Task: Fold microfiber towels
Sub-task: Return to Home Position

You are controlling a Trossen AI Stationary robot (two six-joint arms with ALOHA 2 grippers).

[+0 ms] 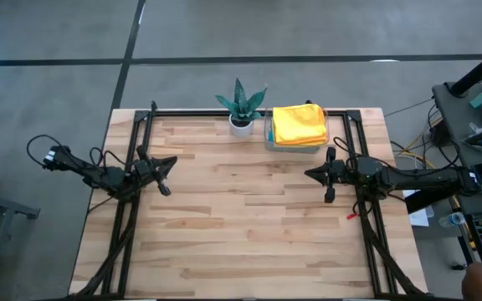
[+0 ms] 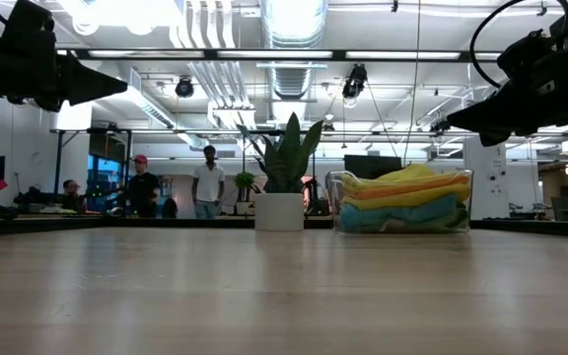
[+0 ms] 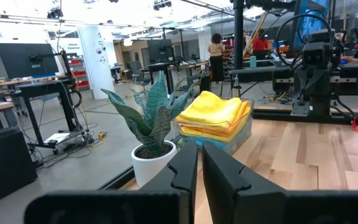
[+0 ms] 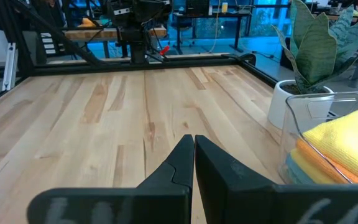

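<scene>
Above table (image 1: 249, 242), raised at left and right: left gripper (image 3: 199, 149) and right gripper (image 4: 193, 138), fingers all but pressed together, gripping nothing. At far edge, tray (image 2: 335, 202) packed with folded towels (image 1: 299, 124), yellow on top, just right of plant (image 1: 241, 102).

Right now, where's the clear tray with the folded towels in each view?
High view: clear tray at the table's far edge, right of centre, yellow towel on top.
Low view: tray right of centre, at the table's far end.
Left wrist view: tray just beyond the plant pot.
Right wrist view: tray close by, partly cut off.
Shared landmark: potted plant beside the tray.
</scene>
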